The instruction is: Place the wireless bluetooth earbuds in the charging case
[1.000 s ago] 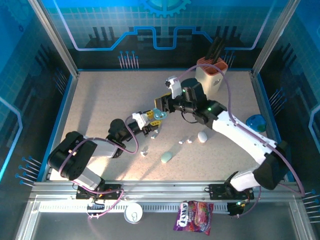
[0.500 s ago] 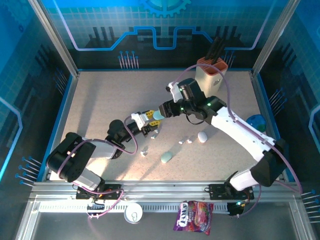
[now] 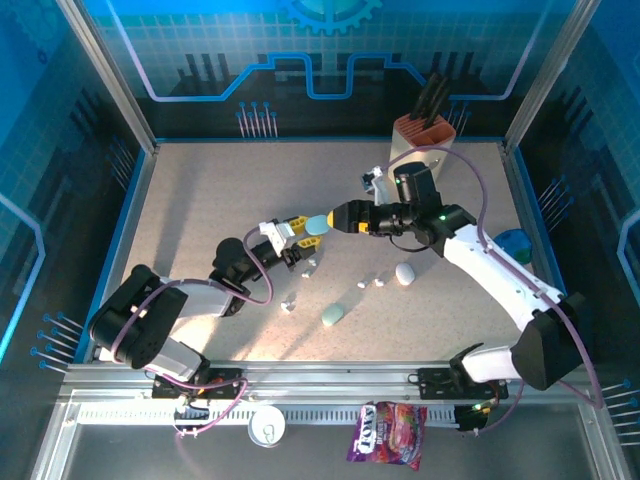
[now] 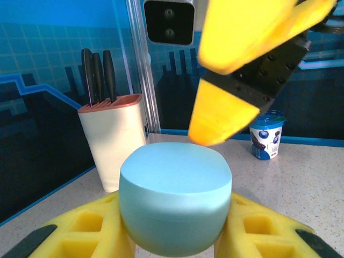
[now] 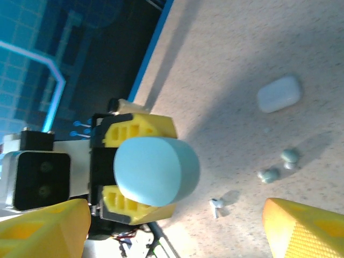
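**Top external view: charging case clamped on the left, right fingers spread**

A pale blue-green, rounded plastic charging case is seen pinched between the yellow fingers of the left gripper, near the middle of the speckled beige table. The right gripper is pointed at the case from just beside it. Its yellow fingers are shown spread wide in the right wrist view, with nothing caught between them. In the left wrist view one of those fingertips is seen close above the case's top; whether contact is made cannot be told.

The tiny glossy wireless bluetooth earbuds are found lying loose on the table. Two are placed side by side near a white pebble-shaped case, a white one is seen just below the left gripper, and another is nearer the arm bases. A pale green oval case is laid close by. A cream knife block with black handles is stood at the far edge.
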You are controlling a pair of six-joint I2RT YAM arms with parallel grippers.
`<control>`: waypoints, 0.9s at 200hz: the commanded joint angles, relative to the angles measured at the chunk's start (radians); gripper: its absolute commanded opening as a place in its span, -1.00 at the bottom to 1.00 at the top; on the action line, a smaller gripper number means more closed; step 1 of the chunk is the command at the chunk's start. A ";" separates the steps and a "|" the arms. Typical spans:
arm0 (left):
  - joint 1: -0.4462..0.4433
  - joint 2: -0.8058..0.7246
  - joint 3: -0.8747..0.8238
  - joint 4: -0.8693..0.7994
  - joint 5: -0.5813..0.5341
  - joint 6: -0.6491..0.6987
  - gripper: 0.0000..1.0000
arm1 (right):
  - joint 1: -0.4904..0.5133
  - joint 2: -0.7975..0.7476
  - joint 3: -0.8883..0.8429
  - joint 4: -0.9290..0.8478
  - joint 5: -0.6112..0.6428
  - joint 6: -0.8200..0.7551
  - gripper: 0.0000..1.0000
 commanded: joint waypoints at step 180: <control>-0.010 -0.068 0.030 0.035 0.045 -0.050 -0.47 | -0.020 0.191 -0.233 0.935 -0.356 0.721 0.02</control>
